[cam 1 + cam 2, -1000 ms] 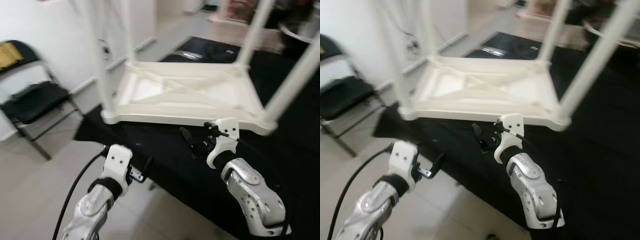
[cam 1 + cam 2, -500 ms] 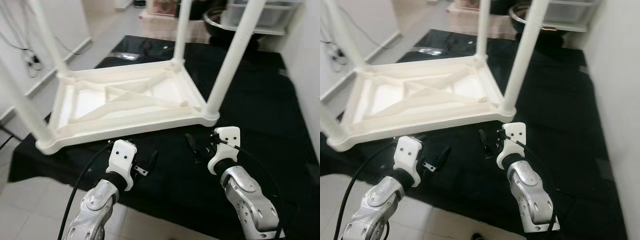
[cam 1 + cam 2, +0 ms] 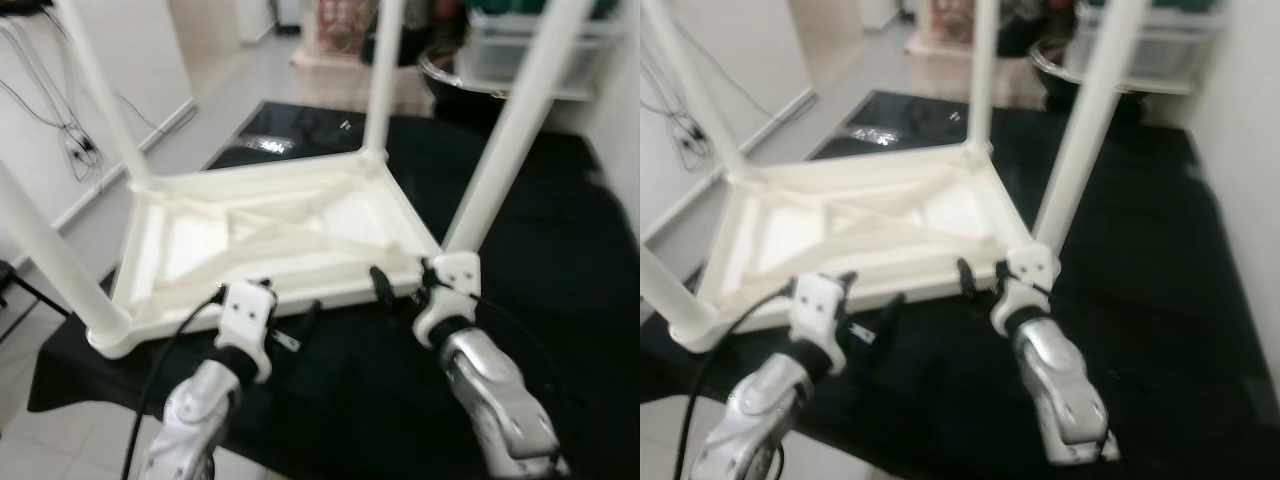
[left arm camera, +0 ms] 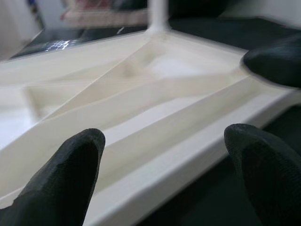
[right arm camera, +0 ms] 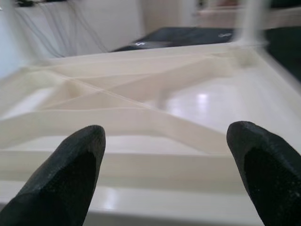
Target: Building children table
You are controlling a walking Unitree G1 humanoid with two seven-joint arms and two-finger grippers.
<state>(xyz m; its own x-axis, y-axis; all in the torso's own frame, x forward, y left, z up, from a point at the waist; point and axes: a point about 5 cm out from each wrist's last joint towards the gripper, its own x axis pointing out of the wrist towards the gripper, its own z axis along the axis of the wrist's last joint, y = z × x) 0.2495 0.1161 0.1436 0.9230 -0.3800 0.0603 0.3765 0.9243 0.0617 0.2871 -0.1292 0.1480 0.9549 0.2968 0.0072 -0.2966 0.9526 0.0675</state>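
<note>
We see a cream table [image 3: 270, 235] upside down, ribbed underside up; both grippers [image 3: 268, 325] [image 3: 400, 285] gape, seemingly just short of its rim.

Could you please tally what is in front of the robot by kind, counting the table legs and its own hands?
Upturned white children's table top: 1
White table legs: 4
Black cloth: 1
Robot hands: 2, left hand, right hand
Total: 8

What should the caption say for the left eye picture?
Both open grippers, left and right, reach toward an upside-down white table.
</note>
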